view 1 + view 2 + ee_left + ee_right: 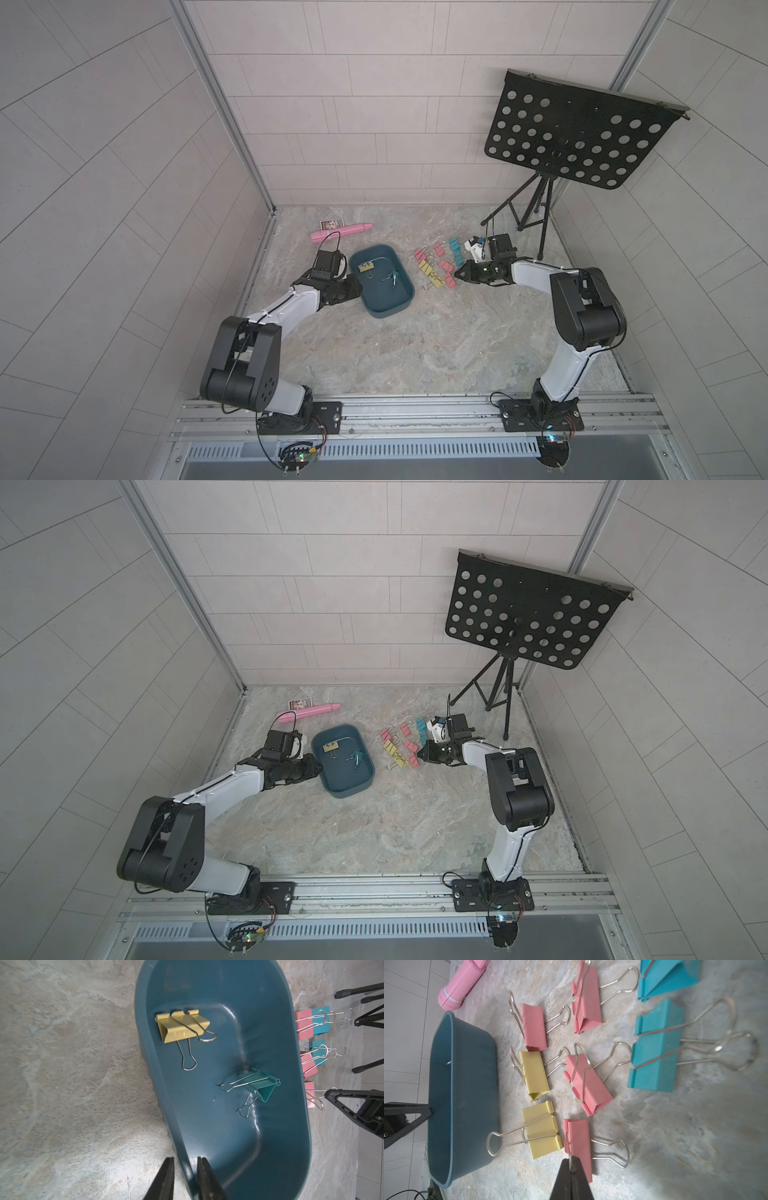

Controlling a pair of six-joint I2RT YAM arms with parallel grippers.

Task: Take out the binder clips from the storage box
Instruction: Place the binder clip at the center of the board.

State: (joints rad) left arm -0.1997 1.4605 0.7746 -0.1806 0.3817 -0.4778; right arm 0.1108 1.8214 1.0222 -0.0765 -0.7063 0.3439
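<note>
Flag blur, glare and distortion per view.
In both top views, light is even but the wall tiles bow from wide-angle distortion. The left wrist view is sharp, with glare streaks on the storage box floor. The right wrist view is crisp on the yellow binder clips and smeared around the teal binder clips and their handles.

— What is sitting in the storage box (pixel 228 1147)?
— A yellow clip (pixel 182 1026) and a teal clip (pixel 261 1086) are lying inside, apart; my left gripper (pixel 185 1160) is clamping its rim.
— The other binder clips (pixel 428 268)?
— Lying grouped beside it, pink, yellow, teal. My right gripper (pixel 571 1160) is pinching one pink clip (pixel 579 1142) by its wire handle.
</note>
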